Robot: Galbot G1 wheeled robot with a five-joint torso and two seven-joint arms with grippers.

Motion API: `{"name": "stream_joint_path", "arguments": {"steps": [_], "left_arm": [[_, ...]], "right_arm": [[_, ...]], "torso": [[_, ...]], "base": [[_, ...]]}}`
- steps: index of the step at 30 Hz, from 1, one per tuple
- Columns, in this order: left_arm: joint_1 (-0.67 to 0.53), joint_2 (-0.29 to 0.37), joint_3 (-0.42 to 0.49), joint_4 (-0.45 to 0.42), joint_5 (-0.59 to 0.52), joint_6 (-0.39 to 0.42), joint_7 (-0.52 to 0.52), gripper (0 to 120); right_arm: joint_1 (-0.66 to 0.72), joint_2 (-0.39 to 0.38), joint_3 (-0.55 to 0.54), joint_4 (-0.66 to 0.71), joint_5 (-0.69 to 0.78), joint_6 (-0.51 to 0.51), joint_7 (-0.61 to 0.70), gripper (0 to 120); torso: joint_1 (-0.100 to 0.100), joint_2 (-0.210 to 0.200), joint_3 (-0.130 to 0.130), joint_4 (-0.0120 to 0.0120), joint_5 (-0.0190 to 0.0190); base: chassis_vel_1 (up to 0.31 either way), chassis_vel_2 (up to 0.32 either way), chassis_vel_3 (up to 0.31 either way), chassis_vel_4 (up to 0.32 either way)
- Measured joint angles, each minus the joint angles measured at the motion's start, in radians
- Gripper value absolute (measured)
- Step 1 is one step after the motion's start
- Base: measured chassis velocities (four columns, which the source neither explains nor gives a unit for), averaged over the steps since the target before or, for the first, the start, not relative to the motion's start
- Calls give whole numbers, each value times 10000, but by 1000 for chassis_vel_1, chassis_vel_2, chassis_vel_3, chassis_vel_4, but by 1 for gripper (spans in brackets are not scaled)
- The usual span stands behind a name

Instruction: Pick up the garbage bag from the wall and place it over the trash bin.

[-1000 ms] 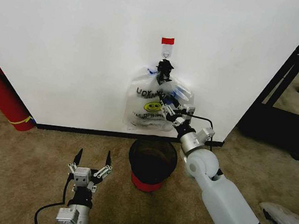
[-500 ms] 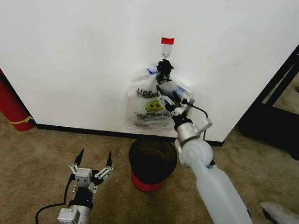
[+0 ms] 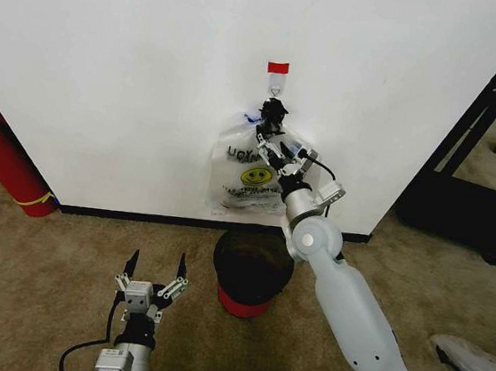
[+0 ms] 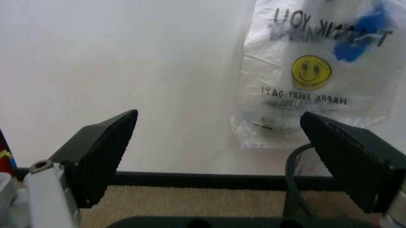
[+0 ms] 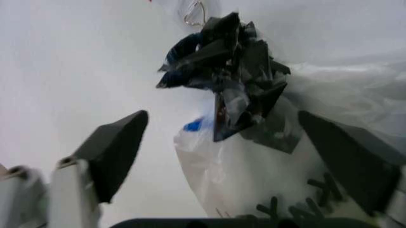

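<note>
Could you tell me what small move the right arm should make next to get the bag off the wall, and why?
Probably ease the right gripper forward and shut it on the black knot. Its fingers are open with the knot just ahead of them, and the bag hangs from the hook above the bin. The left gripper waits low.

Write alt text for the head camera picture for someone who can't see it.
The right gripper, fingers open, reaches up to the black knotted top of a translucent smiley-face plastic bag hanging from a hook on the white wall. Below stands a round black bin with a red base; the left gripper waits open over the carpet.
</note>
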Motion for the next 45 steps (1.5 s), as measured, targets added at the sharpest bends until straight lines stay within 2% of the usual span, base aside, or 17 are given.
{"name": "stream_joint_path", "arguments": {"steps": [3,4,7,8,14,16,23,33,45], "left_arm": [[47,4,-40,0,0,-64,2,100],[52,3,-45,0,0,-70,2,100],[64,5,-64,-8,-23,-99,2,100],[64,5,-64,-8,-23,-99,2,100],[33,-4,-59,-35,-55,-151,14,100],[34,-4,-58,-35,-56,-155,15,100],[6,12,-52,-59,-77,-168,20,100],[63,-21,9,-81,-48,-203,28,100],[44,12,113,-93,-24,-209,32,100]], "right_arm": [[127,135,55,-165,152,-36,189,72],[134,147,60,-174,163,-37,212,72],[192,243,94,-254,312,-67,444,58],[192,243,94,-254,312,-67,444,58],[350,339,251,-520,616,-75,721,30],[352,323,259,-520,630,-75,731,27],[374,267,306,-514,691,-66,825,0],[177,56,270,-153,677,-43,892,0],[-1504,-745,185,893,-338,-23,733,0]], "torso": [[0,0,0,1,0],[0,0,0,1,0],[0,0,0,0,0],[0,0,0,0,0],[0,0,0,0,0],[0,0,0,0,0],[0,0,0,0,1],[0,0,0,1,1],[-1,0,-1,0,3]], "base": [[0,0,0,0],[0,0,0,0],[0,0,0,0],[0,0,0,0],[0,0,0,0],[0,0,0,0],[0,0,0,0],[0,0,0,0],[0,0,0,0]]}}
